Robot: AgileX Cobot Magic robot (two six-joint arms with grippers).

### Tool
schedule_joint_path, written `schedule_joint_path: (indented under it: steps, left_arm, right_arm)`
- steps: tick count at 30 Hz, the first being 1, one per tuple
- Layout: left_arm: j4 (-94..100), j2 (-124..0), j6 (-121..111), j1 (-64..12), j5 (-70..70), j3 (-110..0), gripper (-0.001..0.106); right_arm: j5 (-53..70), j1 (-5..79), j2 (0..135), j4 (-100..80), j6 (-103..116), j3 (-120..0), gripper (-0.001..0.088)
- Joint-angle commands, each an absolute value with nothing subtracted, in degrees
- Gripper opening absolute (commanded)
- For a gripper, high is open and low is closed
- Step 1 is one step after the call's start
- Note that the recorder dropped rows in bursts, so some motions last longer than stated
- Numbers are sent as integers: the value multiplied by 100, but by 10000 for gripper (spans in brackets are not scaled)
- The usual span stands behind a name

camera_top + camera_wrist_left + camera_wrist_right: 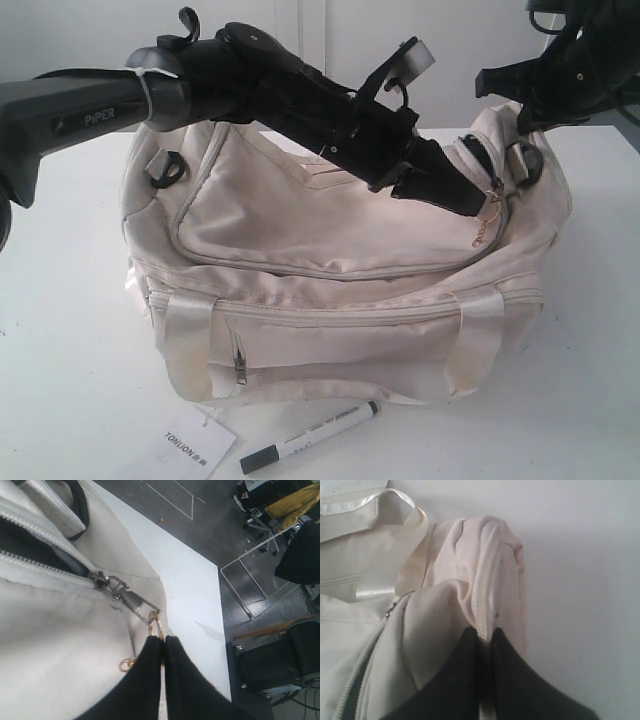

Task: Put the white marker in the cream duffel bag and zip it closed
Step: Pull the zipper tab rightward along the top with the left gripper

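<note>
The white marker (310, 437) lies flat on the tabletop (60, 330) close to its near edge, in front of the cream duffel bag (330, 260) and just beside a white paper tag (195, 445). Its long axis runs on a slant, with the dark cap toward the near-left corner and the bare end toward the right. Both arms are up on the right end of the bag, well apart from the marker. The left end effector (163, 639) is pinched together on the gold ring (156, 629) of the zipper pull, and past the slider (100, 577) the teeth part onto a dark gap. The right end effector (482, 632) is clamped on the bunched fabric and zipper end at the bag's far right. The marker sits below and forward of both. The left looks slightly nearer, but either must let go first.
</note>
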State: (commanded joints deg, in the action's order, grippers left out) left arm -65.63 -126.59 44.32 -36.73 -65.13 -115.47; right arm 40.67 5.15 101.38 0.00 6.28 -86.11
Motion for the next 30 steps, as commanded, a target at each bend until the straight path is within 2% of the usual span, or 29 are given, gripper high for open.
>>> schedule_joint_path:
  steps: [21,25,30]
  left_arm:
    - [-6563,-12659,4492,-3673,-6454,-11547,0]
    - [-6563,-12659,4492,-3673,-6349,-11547,0]
    - [-6702,-12659,4492,-3673,-5849,-11547,0]
  right_arm:
    - [4051,515,10138,0,628,-8611,0]
    - [3036,515,10151,0,628,-8611,0]
    - [2995,515,10151,37,628,-8611,0]
